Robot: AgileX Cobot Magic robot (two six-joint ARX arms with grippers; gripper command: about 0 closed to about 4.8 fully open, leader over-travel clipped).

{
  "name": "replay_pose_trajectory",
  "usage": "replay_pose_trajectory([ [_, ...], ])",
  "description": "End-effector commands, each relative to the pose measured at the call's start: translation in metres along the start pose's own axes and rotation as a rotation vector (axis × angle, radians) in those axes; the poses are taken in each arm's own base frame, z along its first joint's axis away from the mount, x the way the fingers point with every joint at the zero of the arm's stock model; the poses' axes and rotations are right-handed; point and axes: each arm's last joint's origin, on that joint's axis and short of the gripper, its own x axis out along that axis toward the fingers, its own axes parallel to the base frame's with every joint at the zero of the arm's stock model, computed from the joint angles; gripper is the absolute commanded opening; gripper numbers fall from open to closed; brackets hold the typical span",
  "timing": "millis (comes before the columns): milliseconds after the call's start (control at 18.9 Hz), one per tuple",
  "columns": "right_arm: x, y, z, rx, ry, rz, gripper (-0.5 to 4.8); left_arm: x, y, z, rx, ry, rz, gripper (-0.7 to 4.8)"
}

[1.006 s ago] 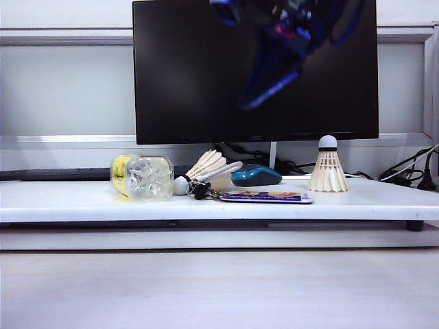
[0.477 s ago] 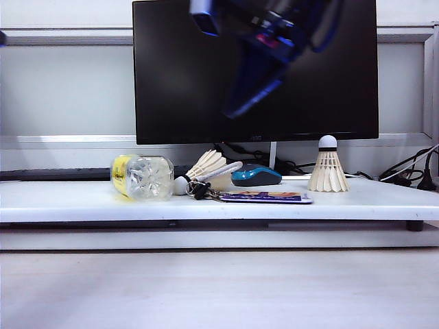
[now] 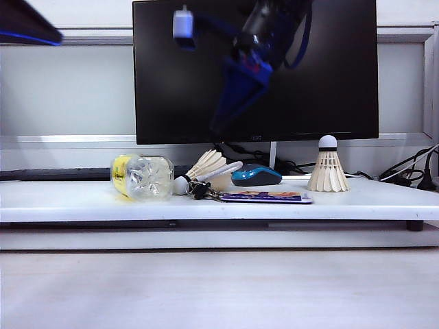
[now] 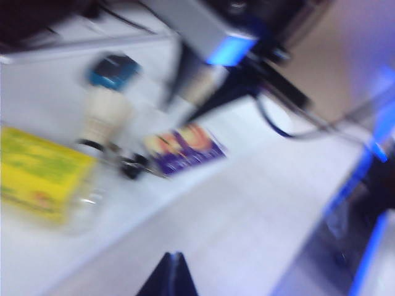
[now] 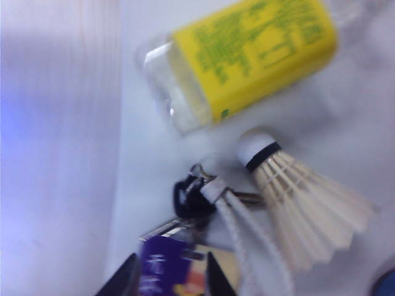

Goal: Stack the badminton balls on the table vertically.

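One badminton ball (image 3: pixel 206 166) lies on its side on the white table (image 3: pixel 68 200), cork toward the bottle; the right wrist view shows this lying badminton ball (image 5: pixel 308 206) beside a white cord. The other badminton ball (image 3: pixel 328 168) stands upright at the right, cork up. My right gripper (image 3: pixel 221 122) hangs blurred in front of the monitor, above the lying one. It is partly shut, with only the purple tag below the gap. My left gripper (image 3: pixel 27 24) is high at the far left, its jaws shut (image 4: pixel 174 258) and empty.
A clear bottle with a yellow label (image 3: pixel 142 177) lies left of the lying shuttlecock. Keys on a white cord (image 5: pixel 247 240), a purple card (image 3: pixel 266 197) and a blue mouse (image 3: pixel 256 175) sit mid-table. The black monitor (image 3: pixel 329 68) stands behind, with cables at the right.
My right arm has dropped lower and swung left in front of the monitor. My left arm has come into view at the upper left corner. Nothing on the table has moved.
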Motion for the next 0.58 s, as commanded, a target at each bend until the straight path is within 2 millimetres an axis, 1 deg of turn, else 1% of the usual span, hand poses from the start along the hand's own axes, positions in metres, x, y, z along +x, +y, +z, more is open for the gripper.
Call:
replay_pose_trajectory([
  [53, 0.001, -0.005, 0.003, -0.206, -0.021, -0.043, 1.47, 0.003, -0.004, 0.001, 0.043, 0.024, 0.002, -0.06],
  [212, 0.003, -0.011, 0.006, -0.312, -0.044, -0.100, 1.47, 0.003, -0.004, -0.001, 0.048, 0.042, 0.008, -0.05],
  [318, 0.006, -0.015, 0.008, -0.344, -0.044, -0.134, 1.47, 0.003, -0.004, -0.002, 0.053, 0.053, 0.010, -0.06],
  [424, 0.014, -0.019, 0.007, -0.354, -0.025, -0.153, 1.46, 0.003, -0.004, -0.002, 0.052, 0.054, 0.010, -0.06],
  [583, 0.032, -0.023, 0.005, -0.366, -0.005, -0.142, 1.46, 0.003, -0.004, -0.002, 0.056, 0.052, 0.013, -0.06],
])
